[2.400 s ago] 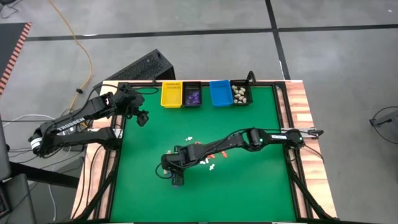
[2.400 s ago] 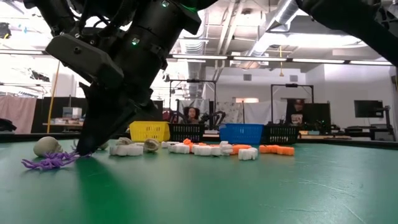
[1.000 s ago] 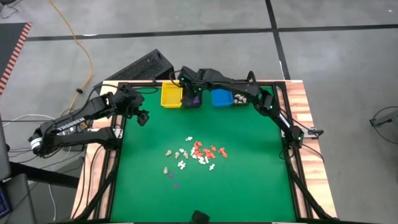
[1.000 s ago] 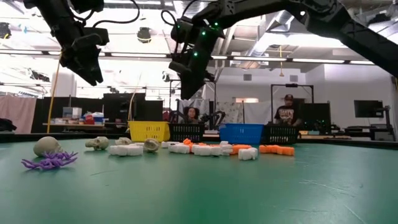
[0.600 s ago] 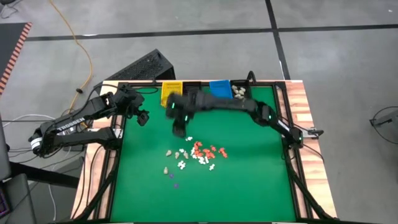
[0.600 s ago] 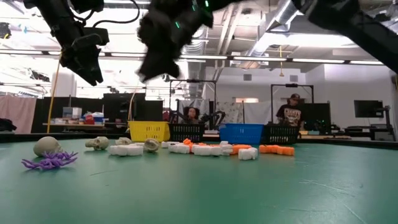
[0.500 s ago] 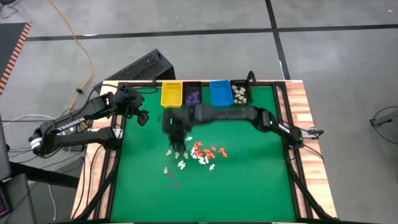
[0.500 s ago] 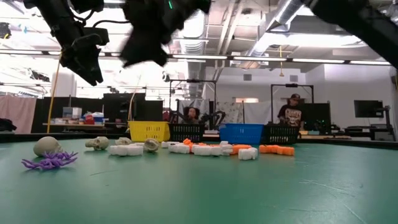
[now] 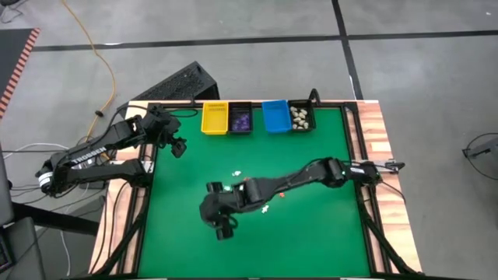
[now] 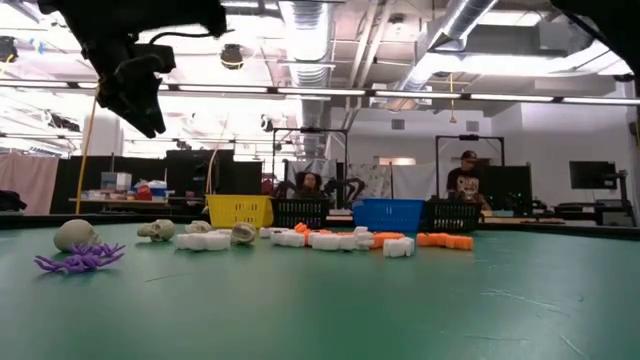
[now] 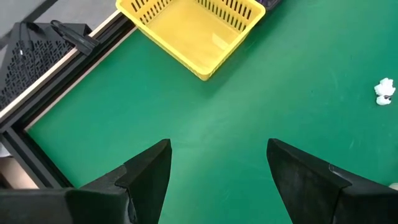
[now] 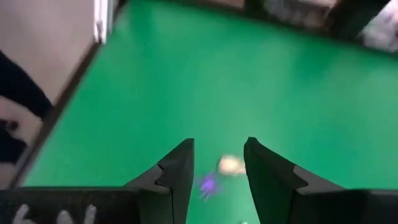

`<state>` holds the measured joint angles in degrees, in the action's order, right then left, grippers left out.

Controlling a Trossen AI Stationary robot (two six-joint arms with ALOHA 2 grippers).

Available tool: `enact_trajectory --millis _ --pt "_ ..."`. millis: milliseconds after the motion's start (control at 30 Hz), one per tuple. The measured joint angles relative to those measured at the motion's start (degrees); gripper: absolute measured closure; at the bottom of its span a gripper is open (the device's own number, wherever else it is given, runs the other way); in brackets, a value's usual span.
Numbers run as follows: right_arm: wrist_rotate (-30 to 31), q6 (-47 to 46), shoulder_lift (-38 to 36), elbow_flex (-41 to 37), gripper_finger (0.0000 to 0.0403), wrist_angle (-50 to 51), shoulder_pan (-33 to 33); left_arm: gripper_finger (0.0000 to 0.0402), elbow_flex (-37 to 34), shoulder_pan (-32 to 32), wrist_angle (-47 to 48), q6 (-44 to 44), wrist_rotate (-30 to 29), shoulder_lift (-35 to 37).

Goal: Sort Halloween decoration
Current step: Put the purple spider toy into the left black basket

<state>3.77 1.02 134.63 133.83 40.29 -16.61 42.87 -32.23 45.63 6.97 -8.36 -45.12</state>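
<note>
Hovering over the green surface point(image 9: 311, 233), the right claw point(image 12: 217, 165) is standing open above a purple spider point(image 12: 208, 185) beside a cream piece point(image 12: 231, 164). Light and spindly, it probably needs pinching at the body. Left claw point(image 11: 217, 165) is waiting open near the yellow bin point(image 11: 193, 28).

Halloween decoration point(image 10: 320, 240) (tiny figurines), scattered mid-table

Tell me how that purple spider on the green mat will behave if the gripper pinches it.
The purple spider has thin splayed legs, so it will probably flex and may snag. It looks tiny and light, likely to skid if nudged. It lies flat, so rolling seems unlikely.
</note>
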Motion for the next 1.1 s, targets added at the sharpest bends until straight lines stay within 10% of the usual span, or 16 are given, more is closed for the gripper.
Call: enact_trajectory --millis 833,1100 --pt "1.97 -15.15 13.57 0.17 0.0235 4.03 0.06 0.0145 0.0 0.02 0.9 -2.28 0.13 -1.73" --pt "2.01 -19.5 14.16 0.14 0.0321 4.14 -0.2 0.0145 0.0 0.02 0.85 -2.26 0.09 -1.75"
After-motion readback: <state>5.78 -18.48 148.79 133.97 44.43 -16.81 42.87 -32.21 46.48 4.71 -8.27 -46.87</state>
